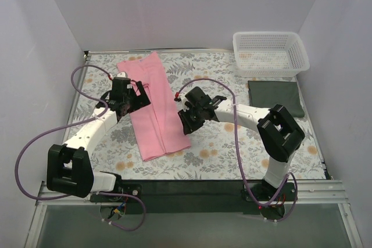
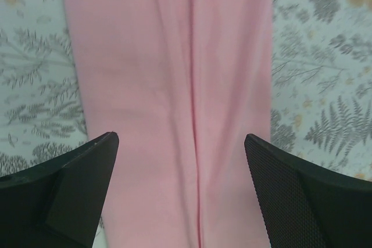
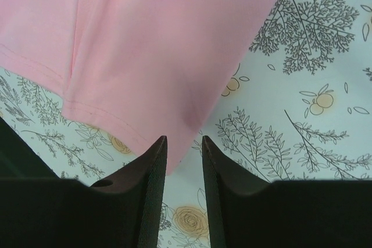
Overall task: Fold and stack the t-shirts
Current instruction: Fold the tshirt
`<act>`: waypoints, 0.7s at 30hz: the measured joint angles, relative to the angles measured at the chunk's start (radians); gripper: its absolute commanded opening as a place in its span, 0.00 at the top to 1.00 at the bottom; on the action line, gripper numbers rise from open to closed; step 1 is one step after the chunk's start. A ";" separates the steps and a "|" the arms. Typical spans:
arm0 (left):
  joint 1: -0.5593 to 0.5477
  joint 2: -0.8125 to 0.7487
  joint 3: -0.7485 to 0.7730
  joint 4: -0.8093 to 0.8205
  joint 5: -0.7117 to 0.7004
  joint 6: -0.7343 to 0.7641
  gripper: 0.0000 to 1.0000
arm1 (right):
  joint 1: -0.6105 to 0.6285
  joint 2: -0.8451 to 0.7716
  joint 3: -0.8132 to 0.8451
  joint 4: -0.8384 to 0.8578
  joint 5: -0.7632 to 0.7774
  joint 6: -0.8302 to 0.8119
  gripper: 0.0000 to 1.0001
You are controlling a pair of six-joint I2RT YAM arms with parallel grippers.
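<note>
A light pink t-shirt (image 1: 156, 114), folded lengthwise into a long strip, lies flat across the middle of the floral cloth. My left gripper (image 1: 138, 96) hovers over its upper half. In the left wrist view that gripper (image 2: 181, 137) is wide open, with the pink cloth (image 2: 168, 85) and its centre crease below and nothing held. My right gripper (image 1: 188, 122) is by the strip's right edge. In the right wrist view its jaws (image 3: 184, 139) stand a narrow gap apart over the pink hem corner (image 3: 145, 45), gripping nothing. A dark green t-shirt (image 1: 276, 97) lies folded at the right.
A white mesh basket (image 1: 302, 57) stands at the back right corner, just behind the green tee. White walls close in the left, back and right sides. The floral table cloth (image 1: 221, 149) covers the table, and a dark strip runs along the near edge.
</note>
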 measured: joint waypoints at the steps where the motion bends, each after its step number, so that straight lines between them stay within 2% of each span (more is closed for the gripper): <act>1: 0.000 -0.005 -0.030 -0.013 -0.002 -0.009 0.20 | 0.000 0.005 0.000 0.008 -0.006 -0.003 0.68; 4: 0.000 -0.001 -0.087 -0.014 -0.005 -0.029 0.26 | 0.005 0.033 0.008 0.029 -0.022 -0.019 0.69; 8: 0.000 0.056 -0.069 0.032 -0.007 -0.035 0.28 | 0.020 0.069 0.013 0.046 -0.032 -0.039 0.69; 15: -0.006 0.326 0.096 0.148 -0.003 -0.026 0.32 | 0.036 0.081 0.013 0.051 -0.032 -0.068 0.69; 21: -0.045 0.526 0.210 0.180 -0.006 -0.007 0.40 | 0.039 0.081 -0.016 0.070 -0.025 -0.076 0.69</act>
